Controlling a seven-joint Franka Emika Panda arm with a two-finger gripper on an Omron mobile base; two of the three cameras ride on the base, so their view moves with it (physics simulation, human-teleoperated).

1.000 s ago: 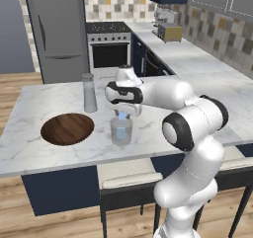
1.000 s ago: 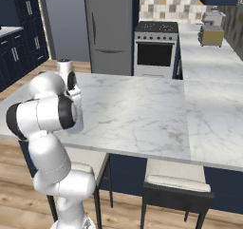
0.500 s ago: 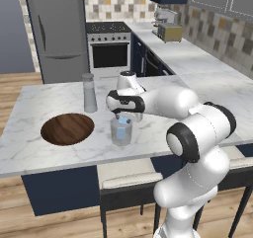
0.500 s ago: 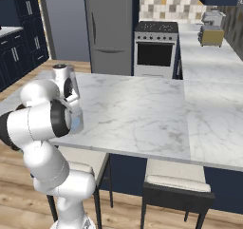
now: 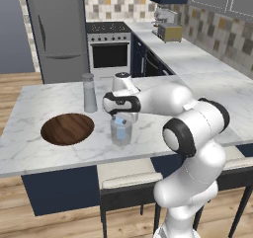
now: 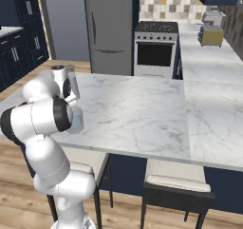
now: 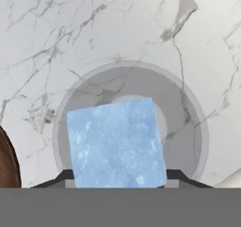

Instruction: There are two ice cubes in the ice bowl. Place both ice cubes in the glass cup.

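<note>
I count one ice cube (image 7: 116, 143) in sight, one glass cup (image 5: 121, 131), one ice bowl (image 5: 67, 129) and one tall grey capped bottle (image 5: 89, 92). The bowl looks bare of ice from the left base view: its dark wooden floor shows no pale chunk that I can make out. Whether a cube already lies in the cup I cannot tell.

My gripper (image 5: 120, 117) hangs directly over the mouth of the cup, clenched on the ice cube, which sits pale blue between my fingers right above the rim. Looking down along my hand, the cube covers the lower middle of the cup's round opening, with the cup's grey ring showing around it on the marble counter (image 7: 56, 37). A sliver of the brown bowl shows at the left edge of that view.

The cup stands upright on the counter near the front edge, just to the right of the bowl and apart from it. The bottle stands behind both, nearer the bowl's far side, touching neither
</note>
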